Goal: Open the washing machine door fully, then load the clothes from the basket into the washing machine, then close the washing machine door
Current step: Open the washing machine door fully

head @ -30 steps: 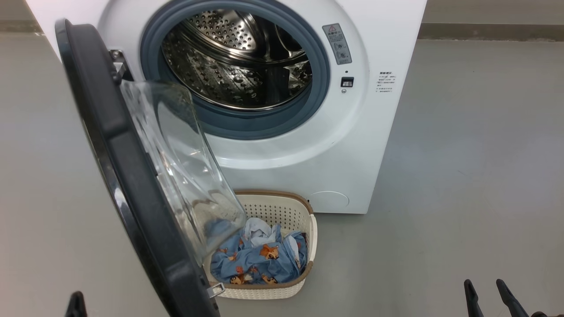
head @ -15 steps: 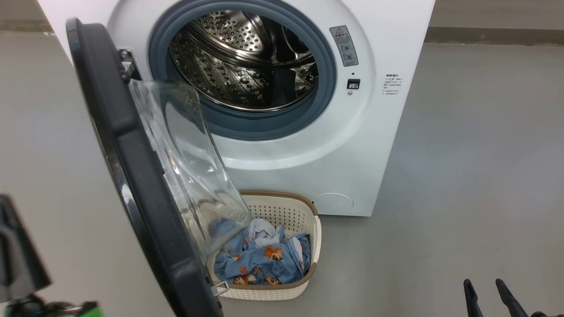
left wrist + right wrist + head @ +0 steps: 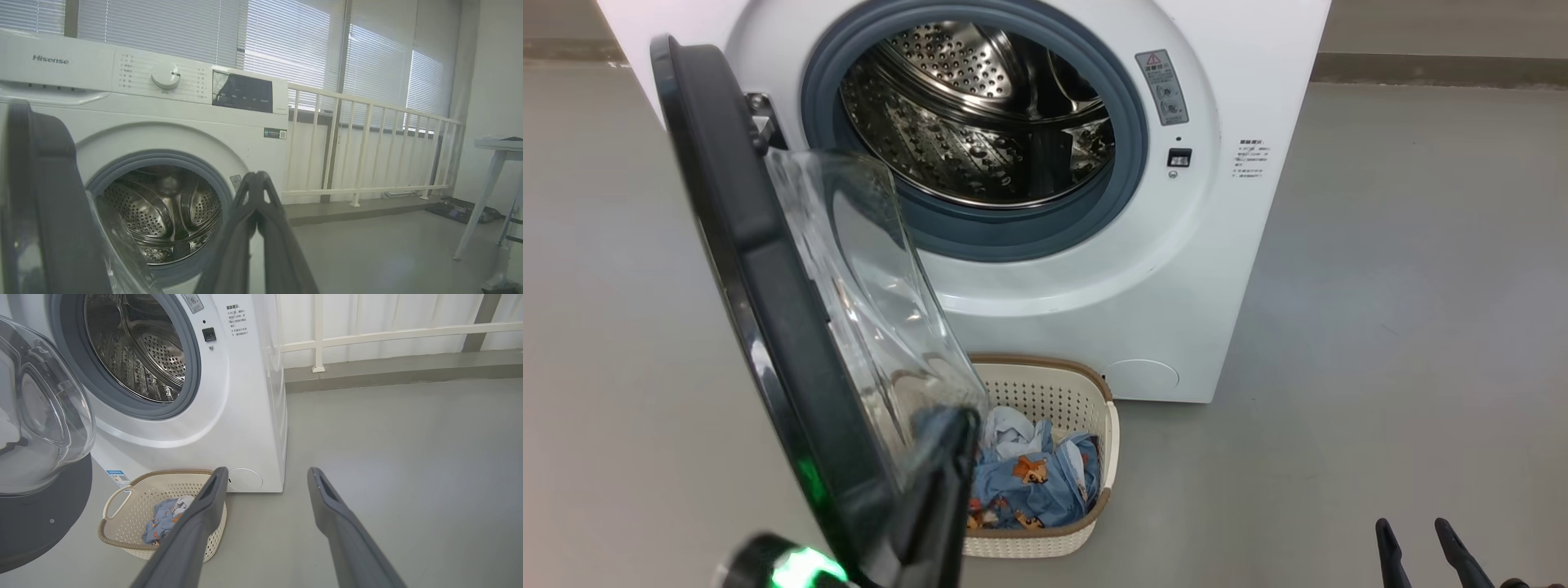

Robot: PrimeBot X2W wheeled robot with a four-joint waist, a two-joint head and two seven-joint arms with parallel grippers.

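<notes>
The white washing machine (image 3: 1160, 269) (image 3: 253, 122) (image 3: 241, 396) stands with its steel drum (image 3: 980, 114) bare. Its washing machine door (image 3: 743, 245) (image 3: 45, 192) hangs partly open, swung toward me on the left, glass bowl (image 3: 866, 286) (image 3: 41, 428) facing inward. Below it sits the cream basket (image 3: 1054, 384) (image 3: 118, 535) holding the blue printed clothes (image 3: 1033, 482) (image 3: 163, 518). My left gripper (image 3: 957, 418) (image 3: 255, 176) is shut and empty, rising beside the door's lower inner edge, over the basket's left part; I cannot tell if it touches the door. My right gripper (image 3: 1411, 531) (image 3: 267, 473) is open and empty, low at the right.
Grey floor (image 3: 1405, 286) stretches to the right of the machine. A white railing (image 3: 367, 147) (image 3: 318, 335) and blinds run behind. A pale table (image 3: 500, 145) stands at the far right of the left wrist view, with dark items (image 3: 461, 210) on the floor near it.
My left arm has swung up from the lower left into the head view, to the door's lower inner side. The camera shifted slightly. The right gripper stays put.
</notes>
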